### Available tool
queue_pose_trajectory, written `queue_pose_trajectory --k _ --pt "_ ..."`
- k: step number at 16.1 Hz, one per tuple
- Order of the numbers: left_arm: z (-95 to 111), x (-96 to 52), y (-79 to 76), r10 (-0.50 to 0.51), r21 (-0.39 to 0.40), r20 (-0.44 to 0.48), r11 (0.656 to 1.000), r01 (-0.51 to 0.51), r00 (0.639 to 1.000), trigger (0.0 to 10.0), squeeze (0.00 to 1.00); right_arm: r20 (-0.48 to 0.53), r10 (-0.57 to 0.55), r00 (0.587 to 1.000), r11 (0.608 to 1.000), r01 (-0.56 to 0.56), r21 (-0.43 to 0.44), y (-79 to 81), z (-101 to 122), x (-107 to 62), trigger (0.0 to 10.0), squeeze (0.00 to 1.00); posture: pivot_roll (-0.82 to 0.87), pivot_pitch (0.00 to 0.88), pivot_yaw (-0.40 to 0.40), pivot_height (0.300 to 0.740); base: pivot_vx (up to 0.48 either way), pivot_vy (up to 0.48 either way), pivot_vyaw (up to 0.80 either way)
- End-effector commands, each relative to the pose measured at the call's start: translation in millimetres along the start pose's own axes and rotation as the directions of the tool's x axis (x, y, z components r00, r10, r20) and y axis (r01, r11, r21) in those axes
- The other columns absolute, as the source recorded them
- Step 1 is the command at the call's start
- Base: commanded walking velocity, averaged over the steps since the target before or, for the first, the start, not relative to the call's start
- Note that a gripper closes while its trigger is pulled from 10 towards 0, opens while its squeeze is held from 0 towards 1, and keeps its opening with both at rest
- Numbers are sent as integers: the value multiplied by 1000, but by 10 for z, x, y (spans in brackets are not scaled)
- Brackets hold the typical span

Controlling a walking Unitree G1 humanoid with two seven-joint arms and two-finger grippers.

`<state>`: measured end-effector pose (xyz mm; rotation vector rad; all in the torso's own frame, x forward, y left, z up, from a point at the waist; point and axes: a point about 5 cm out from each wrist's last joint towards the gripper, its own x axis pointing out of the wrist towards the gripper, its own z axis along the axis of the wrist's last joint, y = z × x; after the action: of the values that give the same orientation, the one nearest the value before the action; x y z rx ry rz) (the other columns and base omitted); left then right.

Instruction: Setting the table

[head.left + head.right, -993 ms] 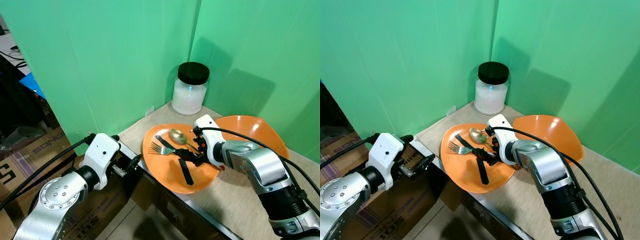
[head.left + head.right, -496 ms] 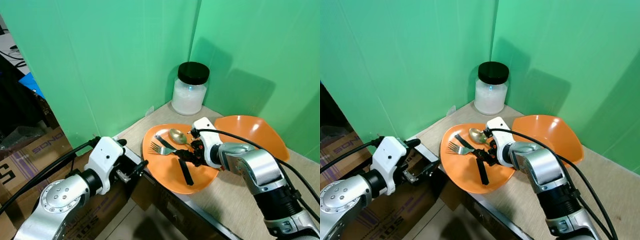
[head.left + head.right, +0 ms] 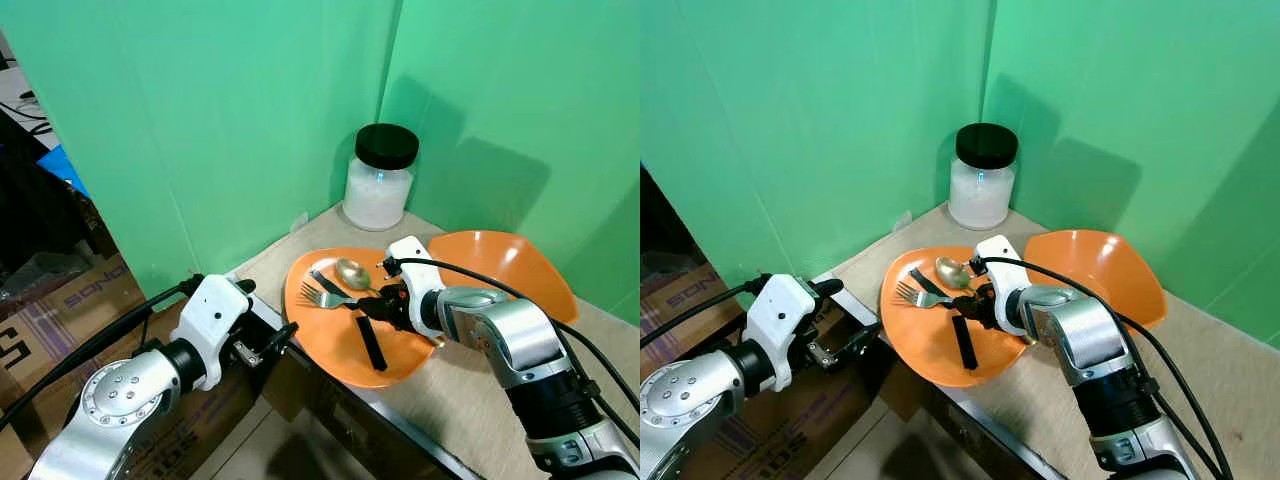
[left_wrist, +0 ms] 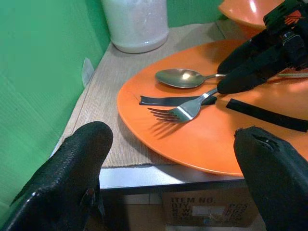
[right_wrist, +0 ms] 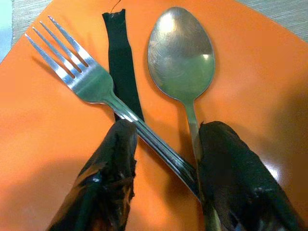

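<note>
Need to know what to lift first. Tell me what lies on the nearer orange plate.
On the orange plate lie a silver fork, a spoon and two black strips. The right gripper straddles both handles, open; its fingers hide the fork's handle end.

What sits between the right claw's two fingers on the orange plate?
In the right wrist view, the fork handle crosses the gap between the right claw fingers, over a black strip; the spoon handle runs along one finger.
</note>
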<state>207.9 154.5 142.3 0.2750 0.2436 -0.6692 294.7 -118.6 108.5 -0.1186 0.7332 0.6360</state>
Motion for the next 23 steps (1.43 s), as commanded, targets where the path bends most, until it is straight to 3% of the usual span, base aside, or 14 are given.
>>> queue_pose_trajectory --k 1,13,19,20,21,22,23 --pt "-9 0 -19 -17 5 -5 1000 17 1000 10000 882 3 -11 1000 1000 11 0 -21 8 -11 0 0 23 1 -40 740 0 0 0" --pt "12 -7 -18 -23 15 -1 1000 23 1000 10000 886 19 -6 1000 1000 6 -1 -7 18 -27 0 0 17 2 -30 740 0 0 0" --pt "37 15 -33 -23 14 2 1000 23 1000 10000 886 104 16 994 999 -13 -32 10 127 -110 0 0 9 6 -32 740 0 0 0" --pt "39 20 -34 -23 15 3 1000 23 1000 10000 886 116 30 993 998 -24 -54 38 134 -103 6706 0 9 6 -32 740 0 0 0" --pt "37 23 -34 -22 14 4 1000 22 1000 10000 882 120 24 992 999 -18 -48 55 135 -83 8902 0 9 6 -32 740 0 0 0" --pt "33 24 -33 -21 14 3 1000 21 1000 10000 875 119 3 993 999 2 -39 49 136 -57 4863 0 9 6 -32 740 0 0 0" --pt "29 24 -32 -20 14 2 1000 20 1000 10000 878 121 -17 993 999 21 -38 40 145 -16 4941 0 9 6 -32 740 0 0 0"
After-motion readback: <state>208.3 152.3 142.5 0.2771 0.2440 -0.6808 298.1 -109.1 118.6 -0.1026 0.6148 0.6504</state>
